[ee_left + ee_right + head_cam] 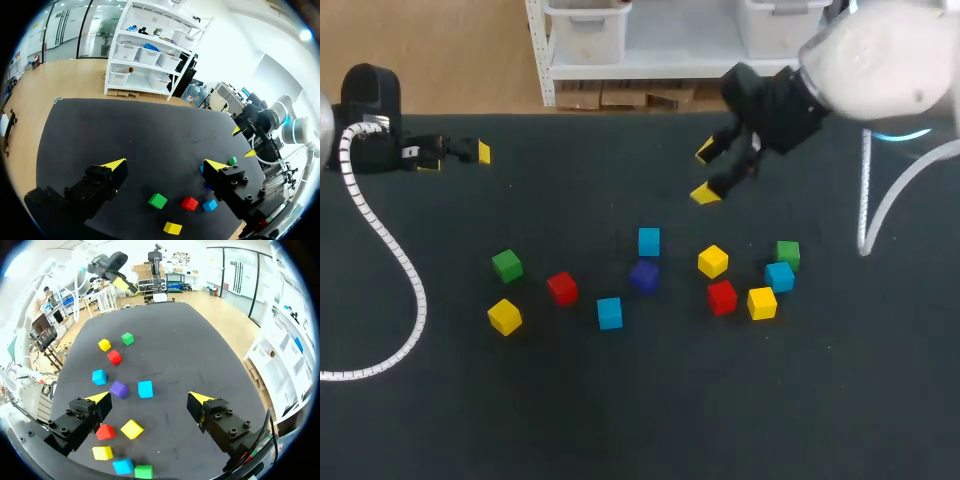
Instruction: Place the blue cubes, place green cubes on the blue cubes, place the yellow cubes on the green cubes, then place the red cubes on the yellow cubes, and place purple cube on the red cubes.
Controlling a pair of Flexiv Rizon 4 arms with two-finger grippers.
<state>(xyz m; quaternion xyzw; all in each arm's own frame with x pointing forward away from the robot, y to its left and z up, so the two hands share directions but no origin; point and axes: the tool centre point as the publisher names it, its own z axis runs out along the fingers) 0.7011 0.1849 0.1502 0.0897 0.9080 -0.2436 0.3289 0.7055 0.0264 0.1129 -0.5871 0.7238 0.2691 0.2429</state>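
Cubes lie scattered on the black table (620, 420). The blue ones (649, 241) (609, 312) (779, 276) sit apart, none stacked. Green cubes (507, 265) (788, 253), yellow cubes (504, 316) (713, 261) (762, 302), red cubes (561, 288) (722, 297) and one purple cube (644, 275) lie among them. My right gripper (705, 172) hangs open above the table, behind the cubes. In the right wrist view a blue cube (145, 389) lies ahead of the open right gripper (150, 397). My left gripper (455, 155) is open at the far left, away from every cube (165, 164).
A white corrugated cable (390, 260) from the left arm trails over the table's left side. Another white cable (880, 205) hangs at the right. The cubes occupy a band across the table's middle.
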